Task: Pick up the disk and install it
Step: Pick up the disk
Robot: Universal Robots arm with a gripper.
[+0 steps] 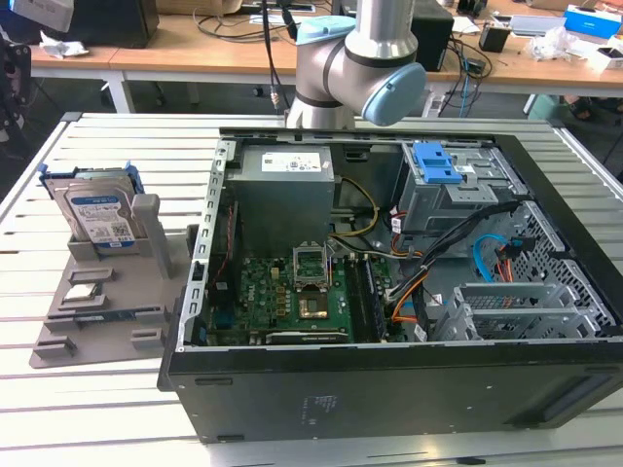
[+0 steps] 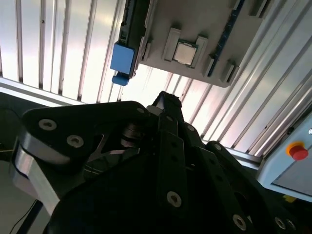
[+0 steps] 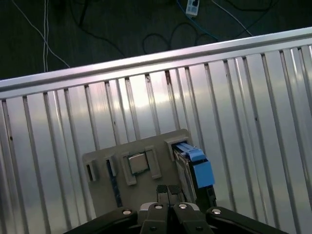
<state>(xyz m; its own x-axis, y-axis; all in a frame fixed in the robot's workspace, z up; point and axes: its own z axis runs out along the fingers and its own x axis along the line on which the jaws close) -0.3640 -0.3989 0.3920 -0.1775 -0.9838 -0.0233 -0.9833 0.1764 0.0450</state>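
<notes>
Arm [image 1: 378,39]: silver-grey tubes with light-blue joint caps. Gripper [image 2: 165,100]: black linked bars, silver screws, grey metal side plate.

Black pincer [image 2: 165,102] over slatted table [image 2: 58,44]; disk [image 2: 123,59] on edge in grey holder [image 2: 195,19], near chip [image 2: 185,52]

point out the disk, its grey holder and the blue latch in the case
disk [image 1: 97,216], exterior view, on its printed label
grey holder [image 1: 102,336], exterior view, on its flat base
blue latch [image 1: 435,163], exterior view, on its top face
</notes>
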